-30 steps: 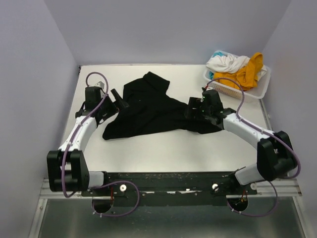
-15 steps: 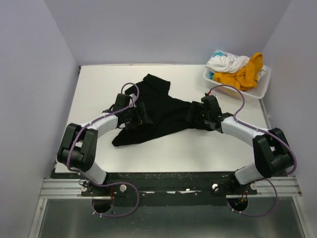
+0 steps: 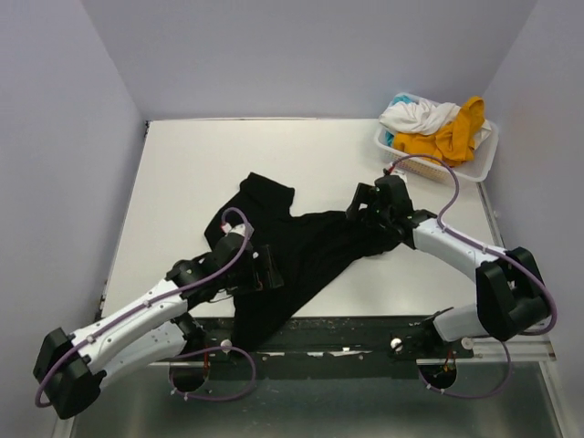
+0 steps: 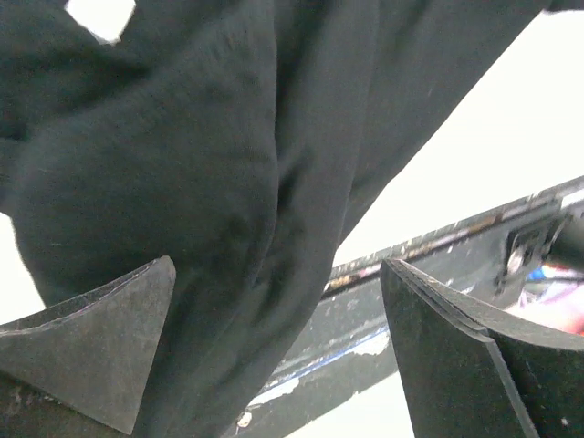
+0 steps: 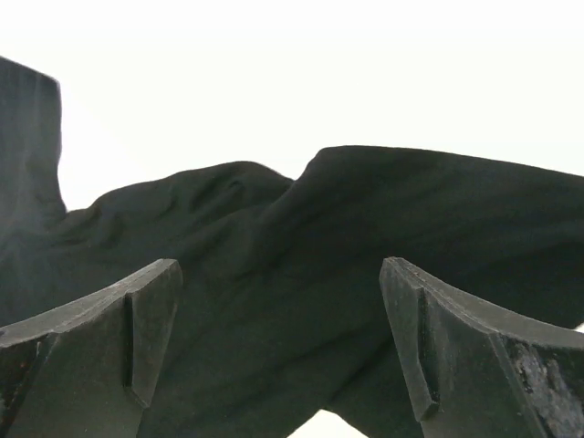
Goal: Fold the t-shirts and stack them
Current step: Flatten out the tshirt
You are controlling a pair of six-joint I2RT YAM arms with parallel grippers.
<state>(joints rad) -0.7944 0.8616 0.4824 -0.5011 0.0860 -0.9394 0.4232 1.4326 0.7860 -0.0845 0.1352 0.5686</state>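
Black shirt (image 3: pixel 310 242) lay on the surface (image 3: pixel 182 164), one end over the near edge; left fingers (image 4: pixel 91 351) and right fingers (image 5: pixel 91 338) were spread above it

Top camera: high at near edge, looking down on counter (image 3: pixel 182 173). Both wrist cameras: close on black t-shirt (image 3: pixel 315 242), shared with top.

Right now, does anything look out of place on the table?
Yes. The black shirt lies crumpled rather than flat, and its near end hangs over the front edge of the table onto the rail.
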